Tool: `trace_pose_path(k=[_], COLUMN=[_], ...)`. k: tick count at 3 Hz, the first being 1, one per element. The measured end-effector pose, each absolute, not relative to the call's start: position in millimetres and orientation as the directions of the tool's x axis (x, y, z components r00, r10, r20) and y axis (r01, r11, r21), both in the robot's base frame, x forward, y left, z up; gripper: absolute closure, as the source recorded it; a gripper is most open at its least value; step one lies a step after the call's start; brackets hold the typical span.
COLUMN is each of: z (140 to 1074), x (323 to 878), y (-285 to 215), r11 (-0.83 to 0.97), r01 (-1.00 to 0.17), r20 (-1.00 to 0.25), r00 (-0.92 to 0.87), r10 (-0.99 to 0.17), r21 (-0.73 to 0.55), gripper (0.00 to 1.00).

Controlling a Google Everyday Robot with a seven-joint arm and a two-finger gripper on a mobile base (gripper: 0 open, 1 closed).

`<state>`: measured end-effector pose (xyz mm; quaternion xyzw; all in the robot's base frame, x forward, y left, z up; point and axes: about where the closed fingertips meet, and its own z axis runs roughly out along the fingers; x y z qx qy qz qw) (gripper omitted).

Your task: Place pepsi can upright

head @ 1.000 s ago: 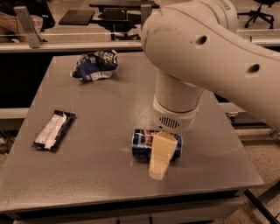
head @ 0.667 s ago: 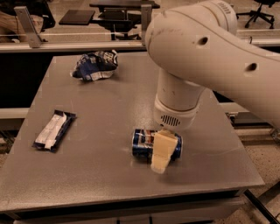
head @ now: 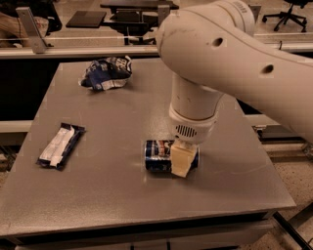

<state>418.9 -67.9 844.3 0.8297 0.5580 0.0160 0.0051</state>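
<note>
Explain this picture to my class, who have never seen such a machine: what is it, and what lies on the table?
The big white shape is a robot arm; the gripper at its tip serves as its hand. One camera looks down on a grey table. On it are a Pepsi can lying on its side, a crumpled blue bag and a flat wrapper. The gripper is at the can's right end; whether it grips the can does not show.

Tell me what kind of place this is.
Likely an office or lab: a wheeled office chair and dark desks stand behind the grey table, where the robot's gripper is down at the pepsi can lying on its side.
</note>
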Motion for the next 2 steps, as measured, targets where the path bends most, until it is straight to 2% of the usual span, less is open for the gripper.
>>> trace_pose_path(k=[1,2], z=[864,878], x=[417,430], y=[-51,-40], r11=[-0.402,-0.476], r01=[0.916,0.879], r20=[0.041,0.045], r00=[0.401,0.475], r10=[0.915,0.879], r21=[0.005,-0.001], gripper=[0.92,1.0])
